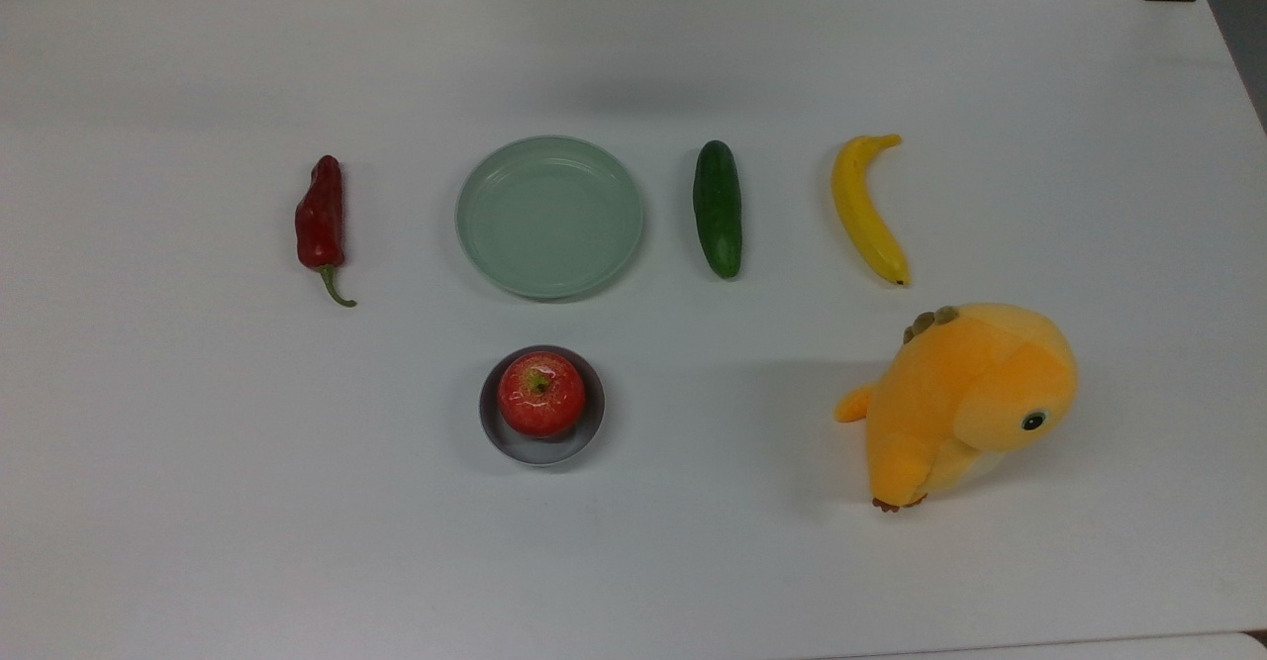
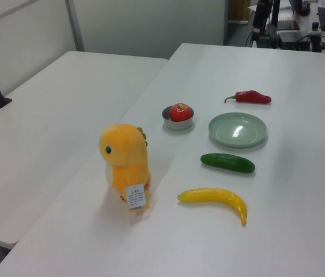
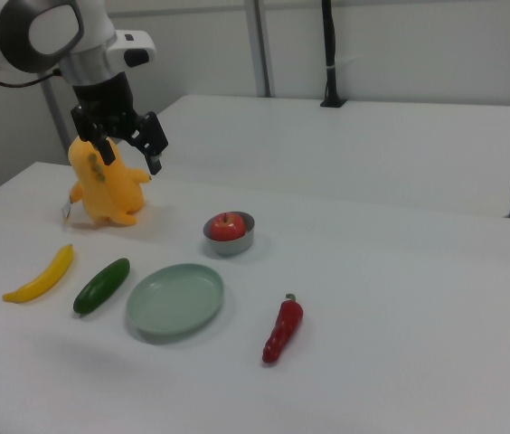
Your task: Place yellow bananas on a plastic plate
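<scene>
- the yellow banana [image 1: 865, 207] lies flat on the white bench [image 1: 198, 502], at the far right of the row in the top view; the dark green cucumber [image 1: 718, 208] lies between it and the pale mint plastic plate [image 1: 549, 216], apart from both.
- the plate is bare. the grey bowl [image 1: 541, 405] with the red apple [image 1: 540, 394] sits below it in the top view, and the red chilli [image 1: 321, 220] lies to its left in the same view.
- the orange plush toy [image 1: 962, 403] stands near the banana's dark tip, not touching it.
- in the right view the gripper [image 3: 128, 145] hangs in the air in front of the plush toy, well above the bench, fingers apart and holding nothing.
- the banana looks smooth and glossy, so it will likely be light and stiff but a little slippery; a hard pinch is probably not needed.
- best hold, by my reading: across the thick middle of the curve, fingers closing on the two long sides, where the body is widest and balance is even.
- taking it near the stem [image 1: 884, 140] or the tip risks it swinging or sliding out.
- the curve may let it roll as the fingers close, so a centred, straight-down approach seems wise.
- the carry passes over the cucumber, so lift it clear first.
</scene>
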